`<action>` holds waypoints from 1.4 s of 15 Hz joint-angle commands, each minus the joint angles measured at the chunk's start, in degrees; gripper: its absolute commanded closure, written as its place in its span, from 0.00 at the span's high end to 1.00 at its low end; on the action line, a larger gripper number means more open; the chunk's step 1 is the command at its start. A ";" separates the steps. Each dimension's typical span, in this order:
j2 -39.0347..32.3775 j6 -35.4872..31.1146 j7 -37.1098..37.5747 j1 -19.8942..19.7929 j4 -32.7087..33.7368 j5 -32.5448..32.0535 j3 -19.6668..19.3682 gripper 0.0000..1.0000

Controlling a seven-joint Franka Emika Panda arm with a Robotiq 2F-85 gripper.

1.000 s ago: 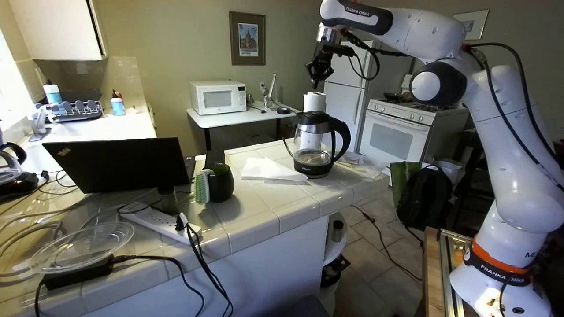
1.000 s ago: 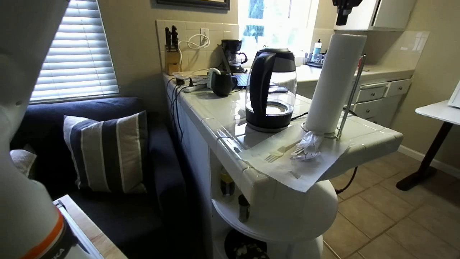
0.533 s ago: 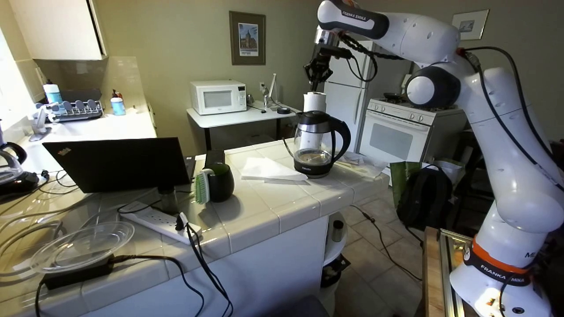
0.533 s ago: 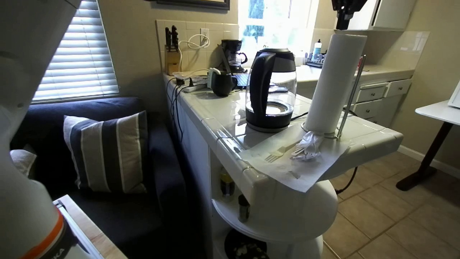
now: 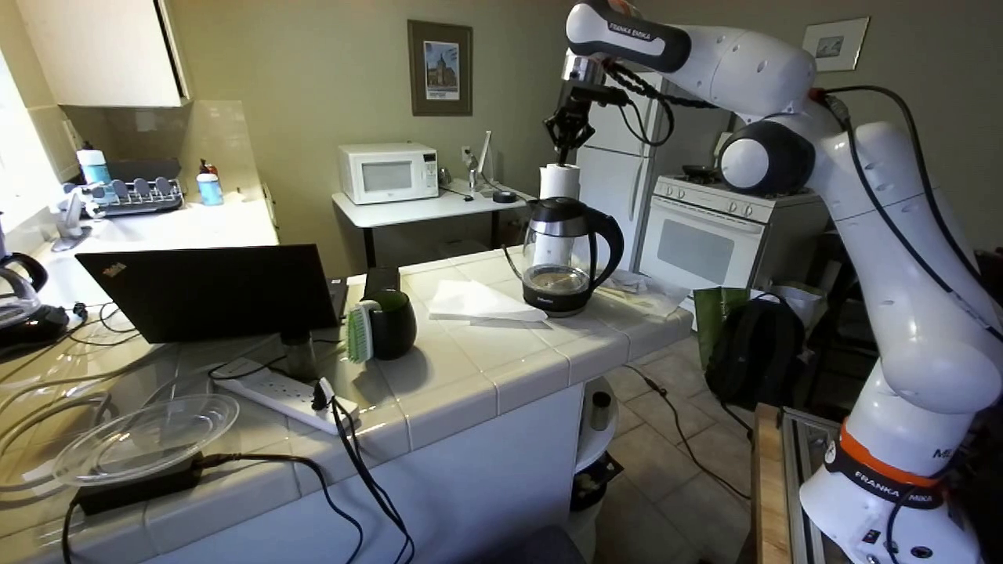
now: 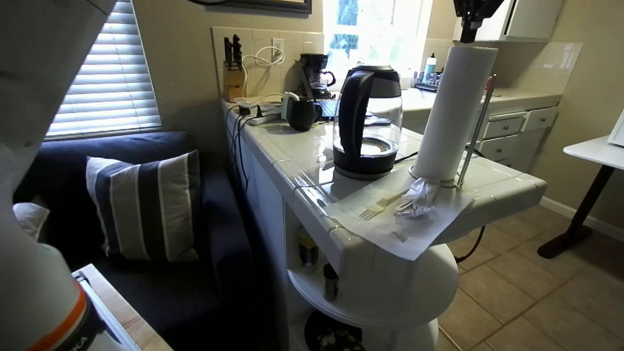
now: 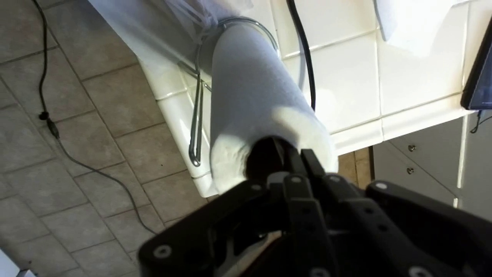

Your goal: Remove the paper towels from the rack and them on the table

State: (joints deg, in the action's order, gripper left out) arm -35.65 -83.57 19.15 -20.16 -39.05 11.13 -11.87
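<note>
The paper towels, a white roll, stand on the wire rack at the end of the tiled table (image 5: 447, 352). The roll (image 6: 456, 112) leans slightly in an exterior view; the glass kettle partly hides it (image 5: 559, 182) in an exterior view. The rack's wire (image 6: 477, 131) rises beside the roll; it also shows in the wrist view (image 7: 196, 127). My gripper (image 6: 468, 39) points down just above the roll's top. In the wrist view the fingertips (image 7: 301, 159) are together, with a narrow gap and nothing seen between them, over the right edge of the roll's dark core hole.
The glass kettle (image 5: 556, 298) with a black handle stands close to the roll. A paper sheet with a plastic fork and wrapper (image 6: 417, 200) lies at the rack's foot. A laptop (image 5: 211, 294), dark mug (image 5: 396, 325) and power strip (image 5: 274, 392) stand farther along.
My gripper has come down toward the roll's top. In the last half second it has also shifted slightly right in both exterior views. The roll and rack have not moved.
</note>
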 commanded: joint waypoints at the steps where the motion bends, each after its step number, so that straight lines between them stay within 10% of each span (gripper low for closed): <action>1: -1.81 2.67 1.15 -0.82 2.76 0.30 -0.03 0.09; 21: -3.68 2.42 1.72 -1.35 4.90 0.54 0.29 0.16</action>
State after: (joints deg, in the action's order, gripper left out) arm -37.48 -83.00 19.87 -21.01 -37.30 11.13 -11.85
